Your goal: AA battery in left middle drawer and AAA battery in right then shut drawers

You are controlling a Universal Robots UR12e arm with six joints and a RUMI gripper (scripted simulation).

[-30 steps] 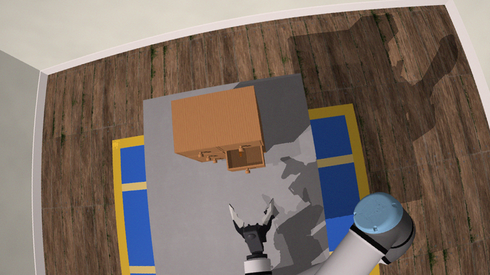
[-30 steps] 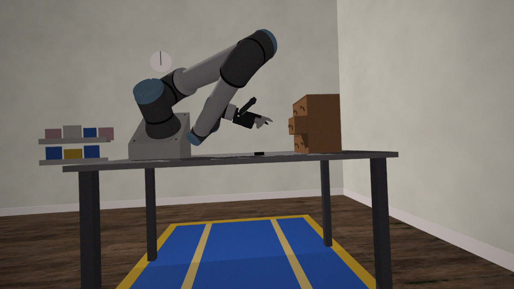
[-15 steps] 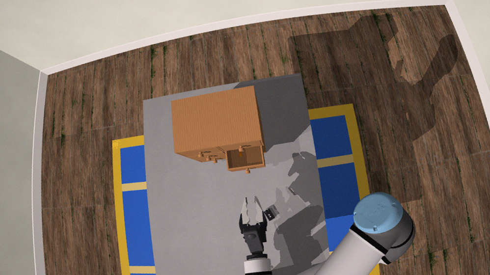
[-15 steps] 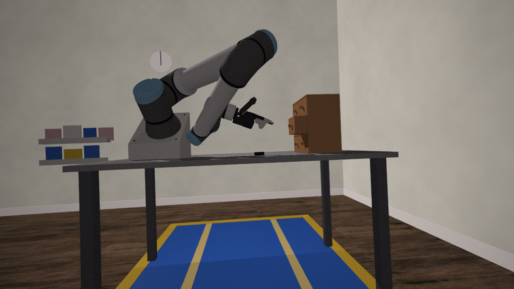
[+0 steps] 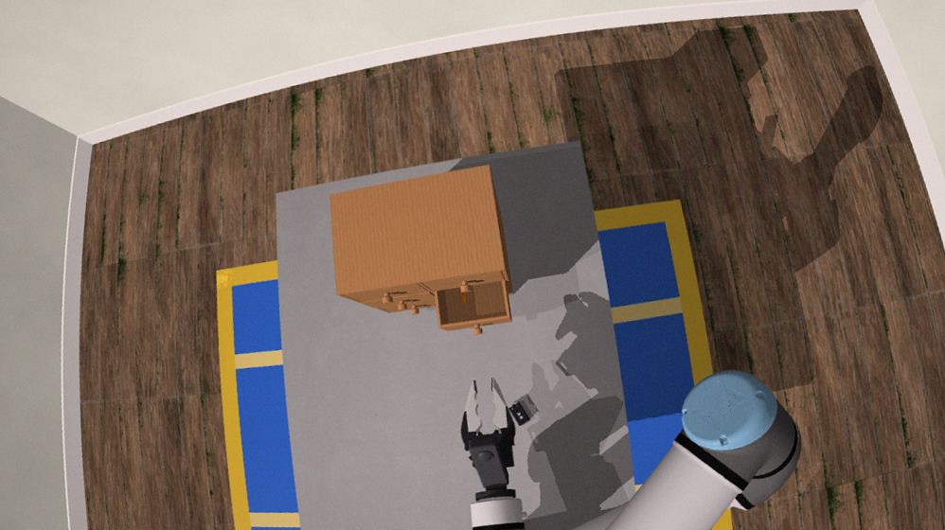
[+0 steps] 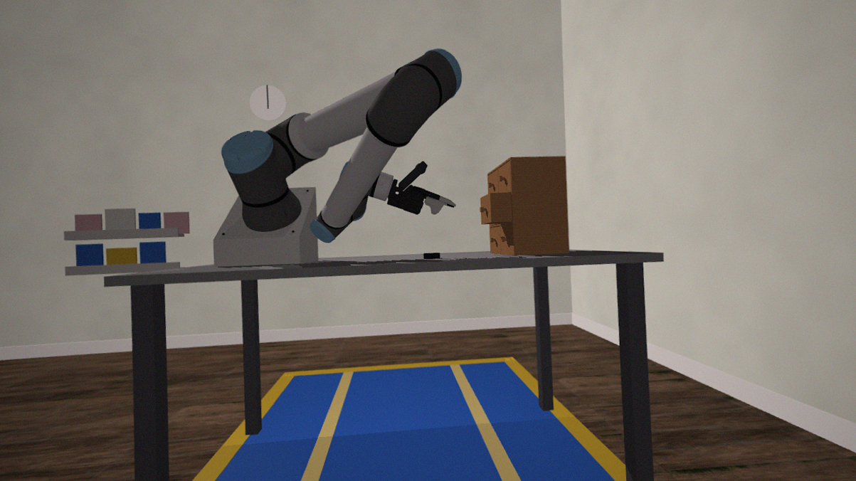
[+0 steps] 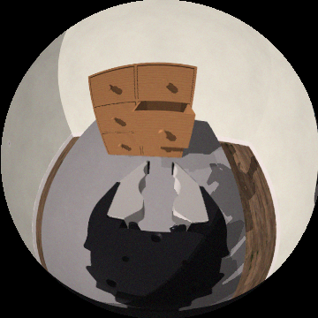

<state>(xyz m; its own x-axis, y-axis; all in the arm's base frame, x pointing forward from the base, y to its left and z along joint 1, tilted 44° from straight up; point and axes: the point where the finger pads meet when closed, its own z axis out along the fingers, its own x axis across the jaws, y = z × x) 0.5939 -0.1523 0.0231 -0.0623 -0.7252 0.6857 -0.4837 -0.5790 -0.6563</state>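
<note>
The wooden chest [image 5: 415, 233] stands upright at the far end of the table, also in the side view [image 6: 527, 204] and the wrist view [image 7: 143, 110]. Its middle-row right drawer [image 5: 472, 303] is pulled out, and I see nothing inside it; the other drawers are shut. My gripper [image 5: 482, 388] [image 6: 448, 203] hovers above the table in front of the chest, pointing at it. Its fingers are drawn close with a narrow gap and hold nothing. A small dark object [image 5: 522, 409] lies on the table just right of the gripper. A smaller pale item [image 5: 563, 368] lies further right. I cannot tell which battery is which.
The arm's base [image 6: 265, 233] sits at the near end of the table. A shelf with coloured blocks [image 6: 125, 241] stands behind it. The arm's shadow covers the table's right side.
</note>
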